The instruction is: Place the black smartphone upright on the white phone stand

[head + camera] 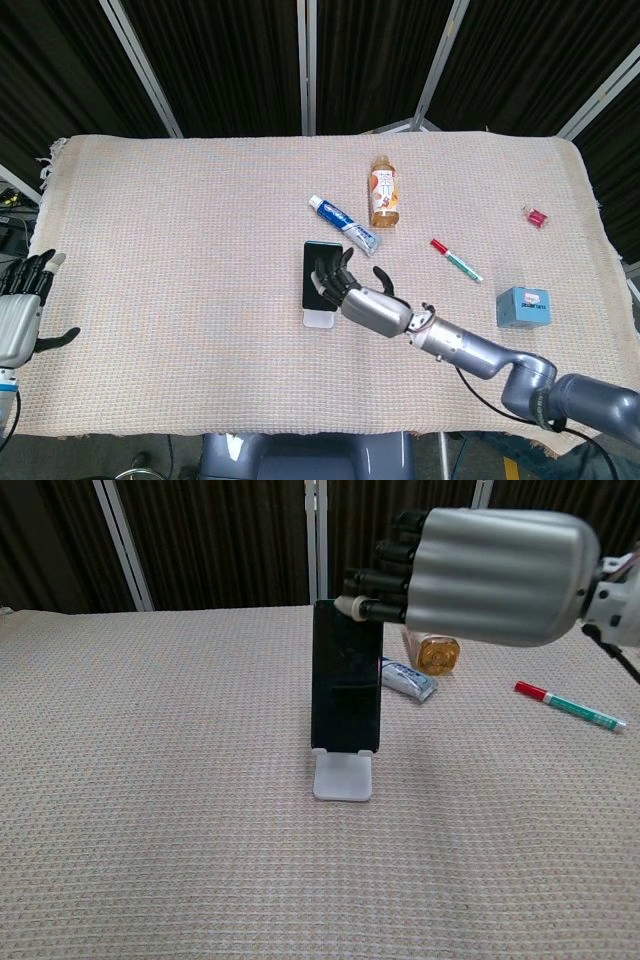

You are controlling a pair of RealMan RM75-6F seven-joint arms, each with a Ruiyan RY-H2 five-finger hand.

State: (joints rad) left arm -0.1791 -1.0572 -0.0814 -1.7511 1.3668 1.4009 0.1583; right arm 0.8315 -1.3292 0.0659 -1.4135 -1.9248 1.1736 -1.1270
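Black smartphone [345, 678] upright on white phone stand [342, 777]; right hand [480, 572] at 2 o'clock, fingers spread, empty; left hand [20, 315] spread, empty.

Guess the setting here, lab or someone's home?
Most likely a lab test bench: a table under a beige woven cloth, dark panels on metal frames behind it, and a staged spread of unrelated props, such as a toothpaste tube, a bottle and a blue box.
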